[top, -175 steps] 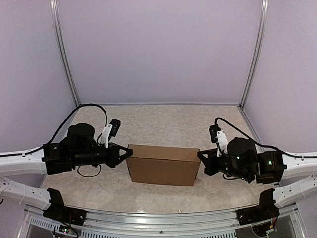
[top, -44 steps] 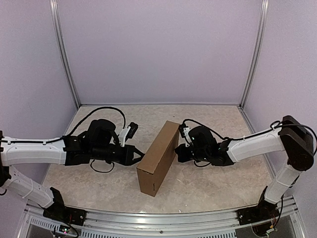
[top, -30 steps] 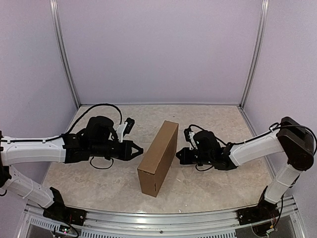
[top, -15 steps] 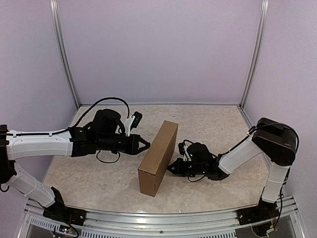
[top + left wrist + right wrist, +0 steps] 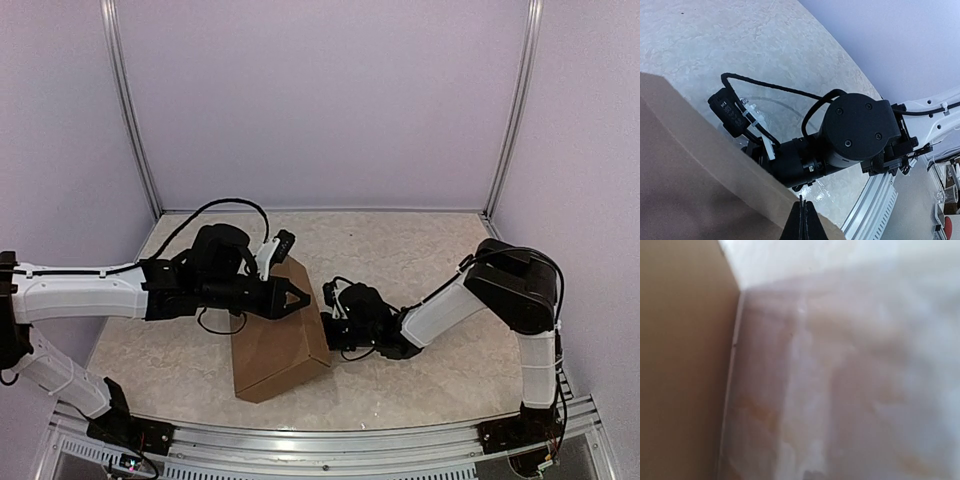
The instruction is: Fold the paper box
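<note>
Folding appears complete: the paper box [image 5: 278,345] is closed but tilted at lower centre of the top view. Left gripper [image 5: 300,297], clenched and empty, touches its upper edge. Right gripper [image 5: 326,322], clenched and empty, abuts its right side. Only final positioning seems left.

Left gripper [image 5: 801,220] at 6 o'clock, fingers pressed together into one thin dark point. Tip sits over the paper box [image 5: 695,190] near its far edge; can't tell if it touches. Box fills 6 to 9 o'clock, plain brown, edge running diagonally from 9 down toward 5. Just past that edge, mid-frame: right arm [image 5: 860,130], black round wrist housing with screw heads, its front end hidden behind the box edge. Camera module [image 5: 729,111] at 9 o'clock of the housing, black cable [image 5: 775,87] looping over it. White arm link [image 5: 935,106] at 3 o'clock. Marble table [image 5: 715,35] at 11, lavender wall [image 5: 900,35] at 1, aluminium rail [image 5: 880,200] at 4–5.
</note>
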You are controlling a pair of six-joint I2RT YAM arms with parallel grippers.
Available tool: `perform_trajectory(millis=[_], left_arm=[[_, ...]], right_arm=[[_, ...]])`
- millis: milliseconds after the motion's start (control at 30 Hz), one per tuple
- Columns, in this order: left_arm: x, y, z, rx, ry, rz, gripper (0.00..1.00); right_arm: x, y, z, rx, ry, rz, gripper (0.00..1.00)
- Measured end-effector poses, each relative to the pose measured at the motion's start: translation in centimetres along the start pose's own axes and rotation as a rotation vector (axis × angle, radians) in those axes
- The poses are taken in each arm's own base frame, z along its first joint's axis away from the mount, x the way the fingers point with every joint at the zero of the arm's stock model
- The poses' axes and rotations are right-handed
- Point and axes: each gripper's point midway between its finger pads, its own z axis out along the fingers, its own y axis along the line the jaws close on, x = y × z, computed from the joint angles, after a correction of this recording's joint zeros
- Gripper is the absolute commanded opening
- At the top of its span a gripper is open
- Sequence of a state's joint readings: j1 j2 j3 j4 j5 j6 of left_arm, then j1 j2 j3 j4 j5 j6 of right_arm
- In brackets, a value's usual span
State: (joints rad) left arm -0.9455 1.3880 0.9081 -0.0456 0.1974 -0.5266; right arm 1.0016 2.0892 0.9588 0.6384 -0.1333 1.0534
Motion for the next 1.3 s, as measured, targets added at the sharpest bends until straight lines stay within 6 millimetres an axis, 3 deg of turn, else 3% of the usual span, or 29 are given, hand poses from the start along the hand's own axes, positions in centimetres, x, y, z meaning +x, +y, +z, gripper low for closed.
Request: perform_trajectory(millis=[233, 433, 633, 733, 833, 1000, 1100, 1300], left_arm=[[-0.4, 0.4, -1.5, -0.039, -0.035, 0.003, 0.0], [-0.8, 2.0, -3.6, -0.097, -0.075, -0.009, 0.0], [-2.5, 4.4, -7.4, -0.207, -0.165, -0.029, 0.04], [-3.4, 6.3, -10.1, -0.3, -0.232, -0.052, 0.07], [-3.7, 8.5, -12.8, -0.4, -0.298, -0.092, 0.05], [-2.0, 13.3, -17.1, -0.617, -0.38, -0.205, 0.0], [0.1, 16.7, -19.0, -0.761, -0.399, -0.3, 0.0], [5.9, 22.2, -19.9, -0.959, -0.349, -0.47, 0.0]], right_arm=[[-0.2, -0.7, -0.1, 0.025, -0.012, -0.021, 0.0], [-0.2, -2.3, -2.0, 0.067, -0.032, -0.038, 0.0], [-0.9, -3.6, -4.2, 0.128, -0.057, -0.072, 0.0], [-1.6, -3.1, -5.1, 0.14, -0.075, -0.105, 0.0], [-2.7, -2.1, -6.1, 0.146, -0.103, -0.146, 0.0], [-4.4, -0.3, -7.9, 0.152, -0.152, -0.213, 0.0], [-5.2, 0.3, -8.9, 0.166, -0.173, -0.25, 0.0], [-6.2, 0.8, -10.8, 0.207, -0.201, -0.306, 0.0]])
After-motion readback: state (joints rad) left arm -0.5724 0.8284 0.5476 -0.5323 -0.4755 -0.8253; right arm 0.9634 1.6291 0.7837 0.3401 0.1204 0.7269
